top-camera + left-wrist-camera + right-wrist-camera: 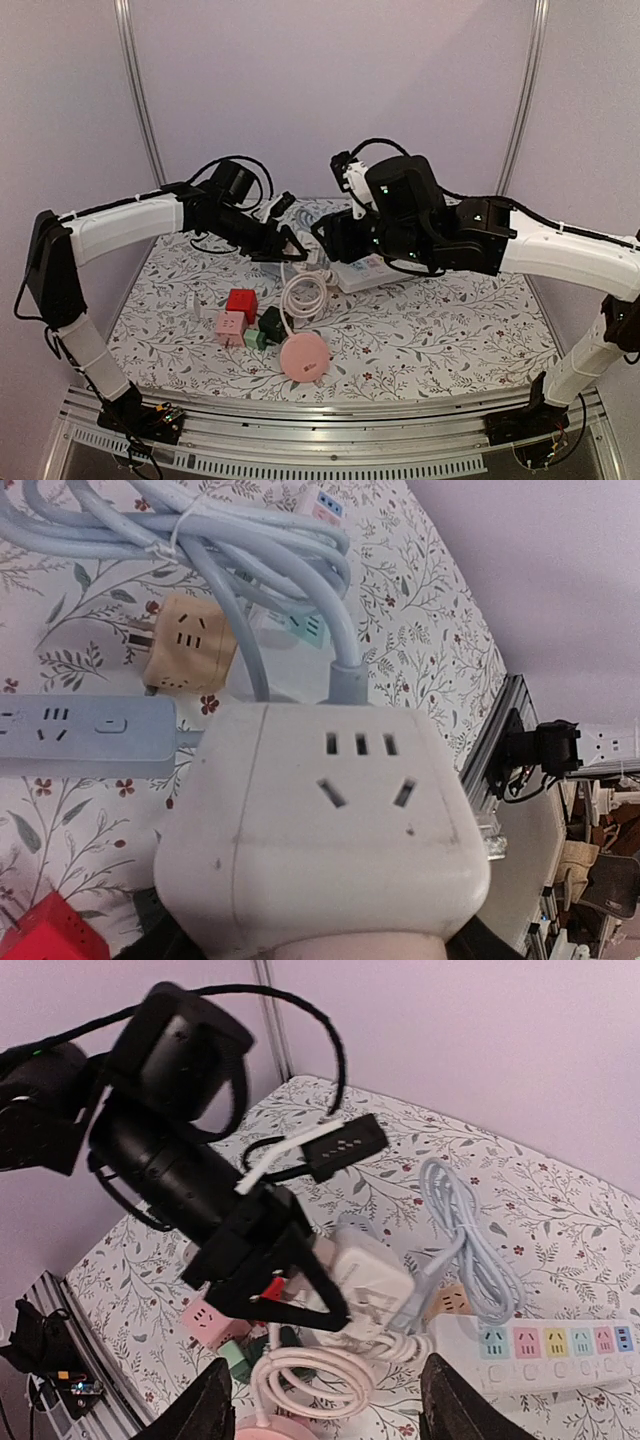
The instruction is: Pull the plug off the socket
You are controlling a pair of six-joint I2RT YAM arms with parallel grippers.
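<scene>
Apparently still under way. Reading empty slots on the visible face of the white socket cube (320, 820), clamped in the left gripper (285, 245) above the middle of the table (450, 330), nearer its far edge. Not resolving the plug itself; seeing a coiled white cord (310, 1375) just below the cube and a pale blue one running to its far side. Finding the right gripper (328, 1400) nearby, fingers apart, holding nothing. Judging what's left: gripping the plug with the right gripper, pulling it off the cube.

Smooth matt plastic socket (320, 830), printed cloth tabletop (420, 330)
</scene>
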